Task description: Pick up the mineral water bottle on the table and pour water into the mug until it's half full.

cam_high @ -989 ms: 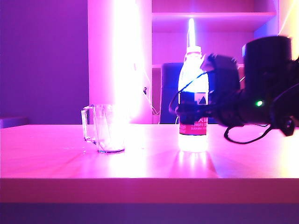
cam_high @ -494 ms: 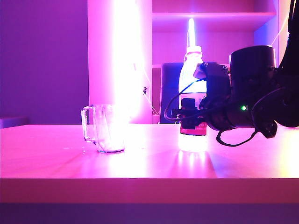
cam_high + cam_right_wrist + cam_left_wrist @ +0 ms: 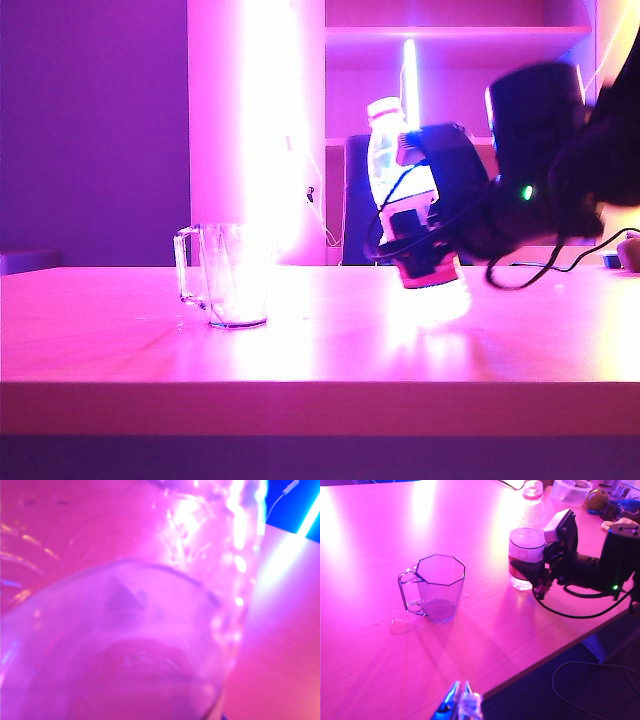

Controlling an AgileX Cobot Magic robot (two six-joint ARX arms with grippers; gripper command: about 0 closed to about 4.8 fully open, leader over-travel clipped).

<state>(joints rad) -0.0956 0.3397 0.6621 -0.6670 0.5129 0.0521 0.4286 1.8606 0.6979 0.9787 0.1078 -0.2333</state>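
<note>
Nearest to us in the left wrist view are the tips of our left gripper point(image 3: 461, 702), low at the near edge of the table point(image 3: 370, 670), well short of the mug point(image 3: 438, 586); its two fingers lie pressed together with nothing between them.

Taking the mug as our mark: it stands upright on the table point(image 3: 120, 340) in the exterior view, a clear faceted glass mug point(image 3: 228, 275) with its squarish handle turned away from the bottle. We can make out no water level in it. A few pale wet-looking marks lie on the table just beside its handle side.

To the other side of the mug, apart from it, is the mineral water bottle point(image 3: 412, 215). It leans with its white cap tipped toward the mug, and its base appears to be just off the table surface, glowing bright with the water point(image 3: 440, 300) in the lower part. Our right gripper point(image 3: 415, 235) reaches in from the side away from the mug and grips the bottle around its labelled middle, a finger on either side. In the right wrist view the mineral water bottle point(image 3: 150, 630) fills almost everything, its dark triangle showing faintly.

Farther than the mug and bottle, a shelf point(image 3: 455, 35) and a bright light column point(image 3: 265, 120) stand behind the table.
</note>
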